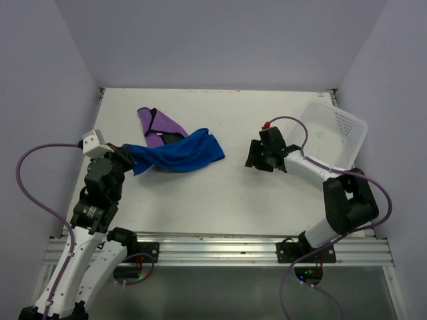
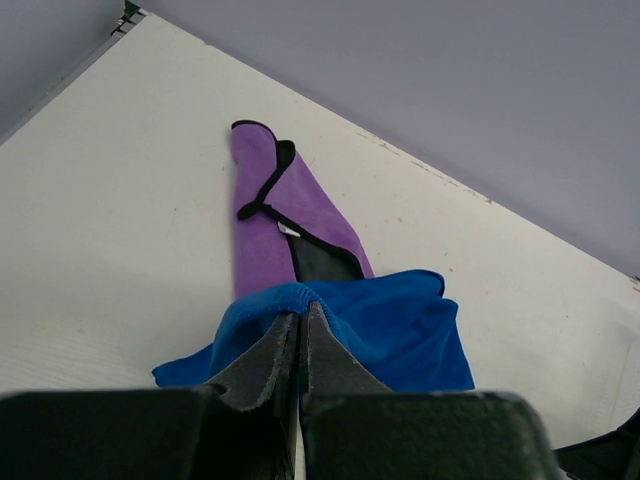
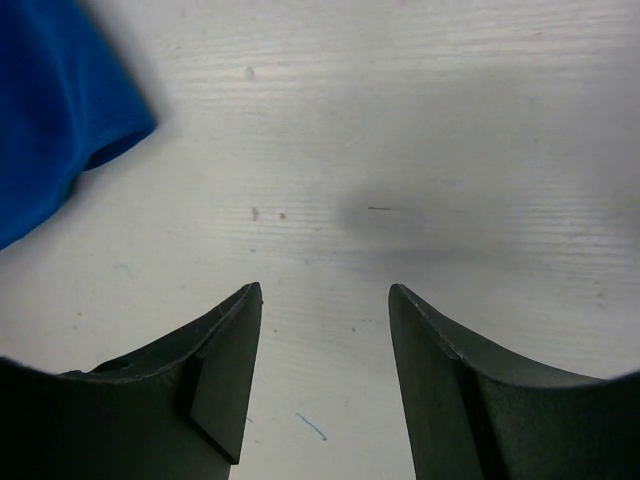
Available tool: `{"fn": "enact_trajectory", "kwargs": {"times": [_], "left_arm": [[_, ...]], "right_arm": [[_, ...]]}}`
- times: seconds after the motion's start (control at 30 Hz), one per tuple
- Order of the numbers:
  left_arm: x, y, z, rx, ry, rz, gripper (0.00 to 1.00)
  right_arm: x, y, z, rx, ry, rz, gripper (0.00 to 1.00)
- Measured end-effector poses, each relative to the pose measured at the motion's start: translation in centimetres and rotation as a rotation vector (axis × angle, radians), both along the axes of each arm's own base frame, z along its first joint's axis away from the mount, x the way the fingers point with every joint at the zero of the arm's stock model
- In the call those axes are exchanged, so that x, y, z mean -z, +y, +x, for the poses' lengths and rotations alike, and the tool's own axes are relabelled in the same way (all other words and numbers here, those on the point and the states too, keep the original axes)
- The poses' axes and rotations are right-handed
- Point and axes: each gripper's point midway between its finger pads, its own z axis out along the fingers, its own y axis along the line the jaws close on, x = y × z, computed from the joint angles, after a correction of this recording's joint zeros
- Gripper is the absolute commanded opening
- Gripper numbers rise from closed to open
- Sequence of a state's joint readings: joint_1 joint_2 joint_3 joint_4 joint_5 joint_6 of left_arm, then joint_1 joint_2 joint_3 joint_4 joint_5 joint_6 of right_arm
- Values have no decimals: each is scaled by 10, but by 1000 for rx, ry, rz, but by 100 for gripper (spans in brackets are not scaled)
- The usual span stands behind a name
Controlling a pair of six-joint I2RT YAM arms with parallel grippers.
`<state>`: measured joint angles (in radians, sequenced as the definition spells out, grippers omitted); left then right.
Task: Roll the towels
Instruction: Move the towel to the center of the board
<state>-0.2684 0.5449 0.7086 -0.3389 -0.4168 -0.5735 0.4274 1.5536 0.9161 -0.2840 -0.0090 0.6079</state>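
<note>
Left gripper (image 2: pixel 300 325) is clamped on the blue towel (image 1: pixel 183 153) at its left end; right gripper (image 3: pixel 325 300) gapes empty near the other end. Blue overlaps the purple towel (image 1: pixel 160 125), so pulling may drag both.

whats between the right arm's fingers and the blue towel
Only bare table separates the right fingers and the blue towel, clearest in the top view.
</note>
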Motion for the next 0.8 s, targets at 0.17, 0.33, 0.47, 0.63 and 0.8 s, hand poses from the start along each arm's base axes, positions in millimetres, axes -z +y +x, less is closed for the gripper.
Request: {"fn": "enact_trajectory", "kwargs": {"times": [0.17, 0.33, 0.47, 0.63, 0.8], "left_arm": [[1, 0, 0, 5, 4, 16, 0], [9, -2, 4, 11, 38, 17, 0], [24, -5, 7, 18, 98, 30, 0], [29, -9, 10, 39, 127, 33, 0], [9, -8, 11, 35, 90, 31, 0]], "right_arm": [[4, -24, 3, 28, 14, -57, 57], [2, -21, 2, 20, 17, -37, 54], [-6, -3, 8, 3, -2, 61, 47], [-2, 36, 31, -46, 5, 138, 46], [11, 83, 57, -77, 37, 203, 48]]}}
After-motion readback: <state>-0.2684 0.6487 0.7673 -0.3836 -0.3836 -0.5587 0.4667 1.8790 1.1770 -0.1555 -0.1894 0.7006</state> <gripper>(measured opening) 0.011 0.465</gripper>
